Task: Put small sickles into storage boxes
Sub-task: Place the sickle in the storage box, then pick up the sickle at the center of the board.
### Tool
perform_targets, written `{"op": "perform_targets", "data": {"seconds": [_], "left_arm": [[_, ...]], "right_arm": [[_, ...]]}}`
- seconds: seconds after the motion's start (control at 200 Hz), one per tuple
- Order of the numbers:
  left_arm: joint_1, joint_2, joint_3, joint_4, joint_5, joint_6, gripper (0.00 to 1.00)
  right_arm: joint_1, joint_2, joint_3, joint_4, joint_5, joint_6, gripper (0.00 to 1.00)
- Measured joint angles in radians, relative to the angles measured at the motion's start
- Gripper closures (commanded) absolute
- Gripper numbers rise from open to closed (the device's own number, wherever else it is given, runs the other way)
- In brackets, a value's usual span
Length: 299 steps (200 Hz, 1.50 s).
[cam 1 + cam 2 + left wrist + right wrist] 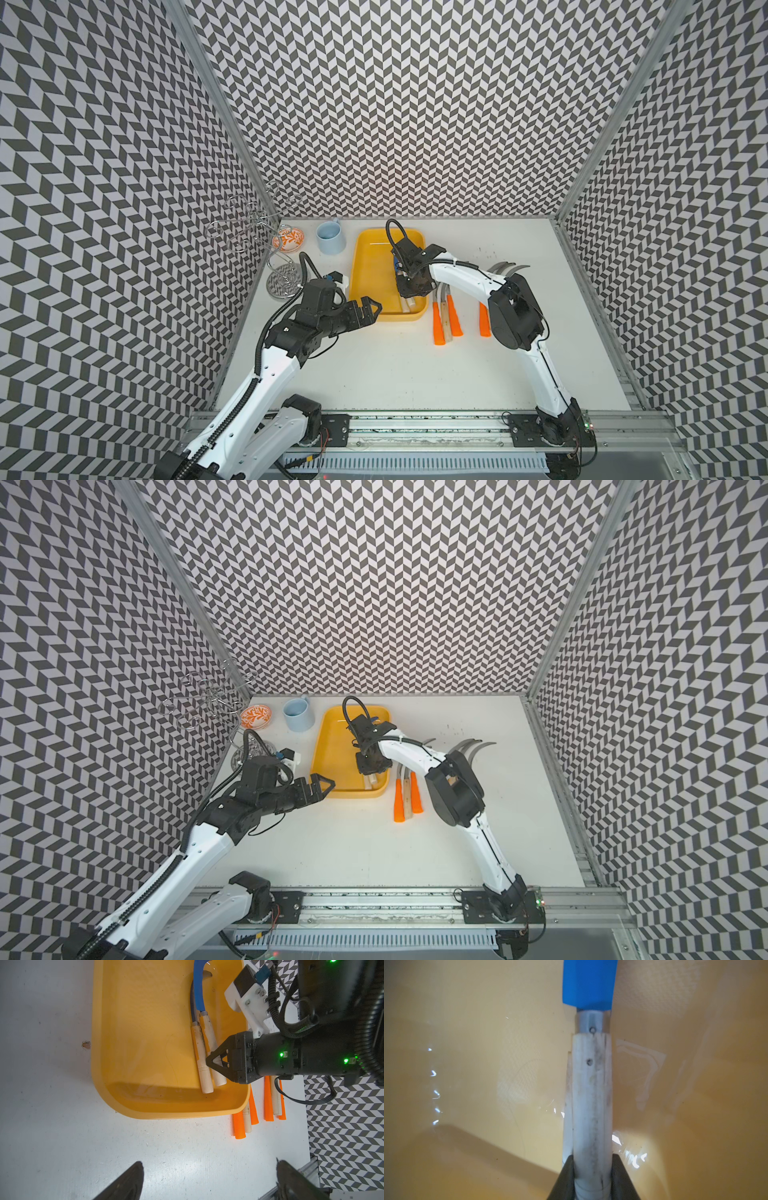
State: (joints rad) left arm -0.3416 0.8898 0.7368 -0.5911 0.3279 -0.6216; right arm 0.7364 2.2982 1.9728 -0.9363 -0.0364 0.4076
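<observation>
Two in the box and a good pile to go! Read the surface [374, 374] as a clock seen from above, with twelve at the back wall. The yellow tray [372, 266] sat at about eleven o'clock, and both sickles in it lay along its three o'clock wall, handles pointing to six.

The grey-bladed sickle [200, 1053] rested in there on its own, with nothing touching it but its neighbour. Right against it was the blue-bladed sickle [198, 993], and the right end effector [592, 1167] was down inside the tray with its jaws pressed to both sides of that pale wooden handle. So it was gripping, not yet let go. Whether the handle was already resting on the tray floor or a touch above it, I could not tell.

The left end effector [208, 1164] hung at the tray's seven o'clock corner, outside the wall, jaws spread wide and holding nothing.

Now the backlog: the loose sickles [446, 320] lay on the surface off the tray's four o'clock corner. The left wrist view showed six handles in two bunches of three, each one pale wood between two orange. The nearer bunch was just beside the tray wall, and the farther one was partly hidden under the right arm from above.

My call was that the second placement was all but done, needing only the release. That would leave roughly three quarters of the job ahead, with six more sickles to carry over.
</observation>
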Motion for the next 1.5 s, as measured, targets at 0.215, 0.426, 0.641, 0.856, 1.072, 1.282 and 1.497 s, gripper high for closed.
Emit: {"op": "perform_targets", "data": {"seconds": [0.215,0.426,0.641,0.856,1.072,1.282,1.497], "left_arm": [[0.0,0.007,0.0,0.01,0.01,0.0,0.0],[0.002,0.008,0.0,0.014,0.023,-0.003,0.0],[0.002,0.006,0.002,0.015,0.046,-0.025,0.0],[-0.013,-0.021,0.002,0.029,0.068,-0.063,0.0],[-0.103,-0.051,0.002,0.034,0.061,-0.107,0.0],[-0.206,-0.087,-0.008,0.043,0.028,-0.161,0.0],[-0.277,-0.147,-0.063,0.051,-0.01,-0.214,0.0]], "right_arm": [[-0.001,0.0,0.037,-0.005,0.014,-0.006,0.57],[-0.003,0.0,0.072,-0.023,0.023,-0.007,0.47],[-0.004,-0.028,0.07,-0.05,0.024,-0.002,0.02],[-0.005,-0.166,0.012,-0.067,0.03,0.0,0.0],[-0.005,-0.306,-0.087,-0.07,0.049,0.021,0.0],[-0.005,-0.428,-0.274,-0.054,0.063,0.049,0.01],[-0.005,-0.558,-0.498,-0.006,0.06,0.085,0.16]]}}
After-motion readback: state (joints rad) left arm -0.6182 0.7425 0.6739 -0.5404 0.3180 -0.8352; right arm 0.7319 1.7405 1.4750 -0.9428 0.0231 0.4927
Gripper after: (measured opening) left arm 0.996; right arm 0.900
